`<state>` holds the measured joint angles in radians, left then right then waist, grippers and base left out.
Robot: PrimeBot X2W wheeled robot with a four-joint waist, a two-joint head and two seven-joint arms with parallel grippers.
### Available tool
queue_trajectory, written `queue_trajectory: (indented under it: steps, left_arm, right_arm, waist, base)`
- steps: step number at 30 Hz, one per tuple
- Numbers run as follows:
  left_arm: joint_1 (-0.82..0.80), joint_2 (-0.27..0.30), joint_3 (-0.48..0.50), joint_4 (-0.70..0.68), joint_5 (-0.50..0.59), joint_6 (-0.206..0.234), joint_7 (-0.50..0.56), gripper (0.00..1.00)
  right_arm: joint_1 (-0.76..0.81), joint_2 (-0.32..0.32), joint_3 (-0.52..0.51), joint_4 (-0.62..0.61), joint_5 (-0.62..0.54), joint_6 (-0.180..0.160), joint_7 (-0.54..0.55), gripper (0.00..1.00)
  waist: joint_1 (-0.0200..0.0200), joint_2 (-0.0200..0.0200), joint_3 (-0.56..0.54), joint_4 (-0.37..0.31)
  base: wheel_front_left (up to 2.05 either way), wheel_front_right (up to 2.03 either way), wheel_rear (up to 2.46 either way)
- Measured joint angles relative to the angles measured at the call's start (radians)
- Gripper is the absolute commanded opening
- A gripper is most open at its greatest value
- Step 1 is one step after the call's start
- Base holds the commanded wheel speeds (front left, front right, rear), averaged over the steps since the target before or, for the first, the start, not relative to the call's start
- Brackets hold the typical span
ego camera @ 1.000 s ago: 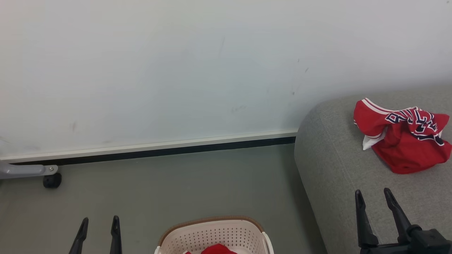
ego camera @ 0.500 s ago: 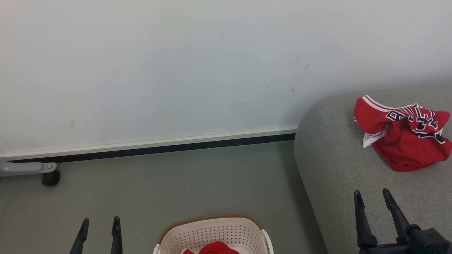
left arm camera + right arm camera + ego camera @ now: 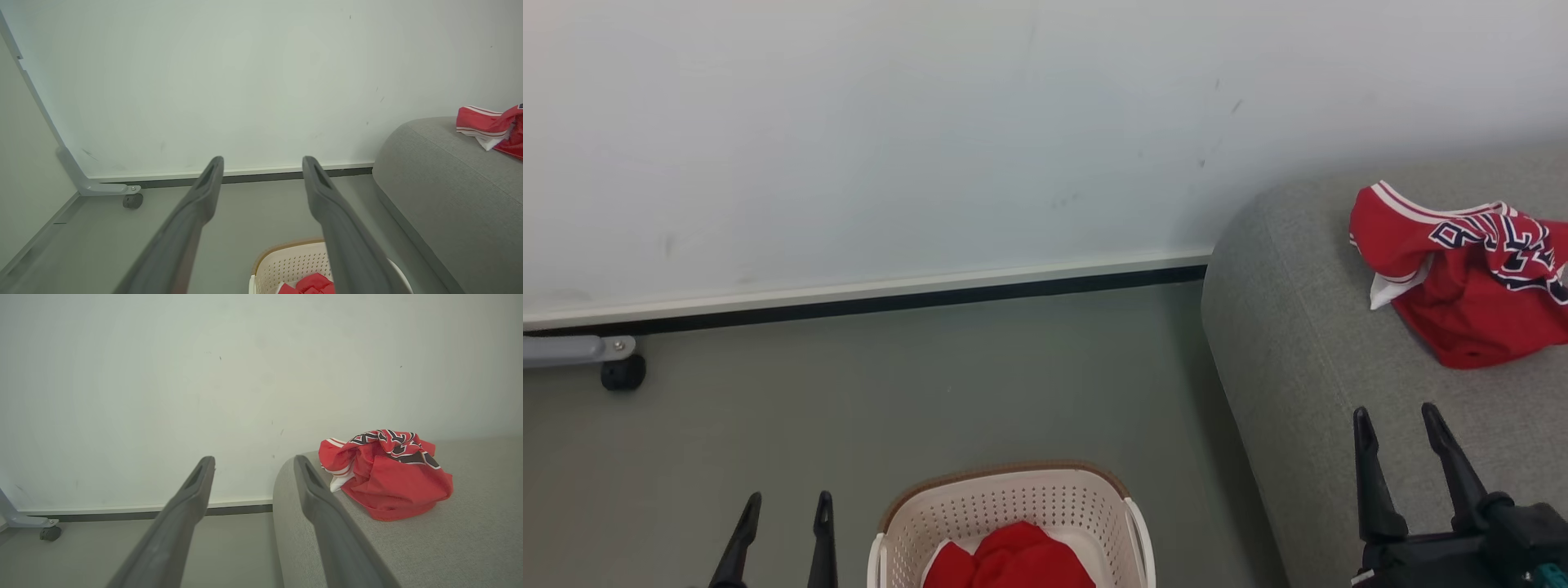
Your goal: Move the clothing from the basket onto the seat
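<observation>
— Left hand [image 3: 789, 500] and right hand [image 3: 1396, 412]: state?
— Two hands counted, both spread wide, both empty. Left one hangs over the floor [image 3: 931, 392] beside the basket [image 3: 1005, 472]; right one is over the front part of the sofa [image 3: 1298, 343].
— Clothing?
— Two red garments. One jersey [image 3: 1462, 269], striped and lettered, lies crumpled on the sofa. One plain red garment [image 3: 1013, 559] lies in the one basket.
— Change since a second ago?
— Head view has tipped downward, so more of the basket shows. Garments, basket and sofa have not shifted; both hands stay wide.
</observation>
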<state>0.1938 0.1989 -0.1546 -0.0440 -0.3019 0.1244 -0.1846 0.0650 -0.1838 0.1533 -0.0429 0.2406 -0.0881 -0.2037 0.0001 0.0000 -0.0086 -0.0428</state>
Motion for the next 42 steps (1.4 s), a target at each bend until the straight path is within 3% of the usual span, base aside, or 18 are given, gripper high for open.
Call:
queue_trajectory:
  steps: [8, 24, 42]
  left_arm:
    - [-0.132, -0.011, -0.08, 0.074, 0.048, -0.012, 0.034, 1.0]
    - [-0.357, -0.094, -0.292, 0.413, 0.145, -0.1, 0.14, 1.0]
    - [-0.583, -0.104, -0.344, 0.667, 0.239, -0.124, 0.202, 1.0]
  right_arm:
    - [-0.088, -0.018, -0.008, -0.009, 0.0, 0.009, 0.001, 1.0]
    - [-0.287, -0.034, 0.008, -0.039, -0.013, 0.035, 0.009, 1.0]
    - [-0.505, -0.019, 0.013, -0.098, -0.028, 0.046, 0.01, 1.0]
  waist:
    - [0.0001, 0.0001, 0.087, -0.005]
    - [0.0001, 0.0001, 0.302, -0.048]
    - [0.0001, 0.0002, 0.537, -0.123]
  base:
    - [0.0, 0.0, 0.0]
    - [0.0, 0.0, 0.0]
    - [0.0, 0.0, 0.0]
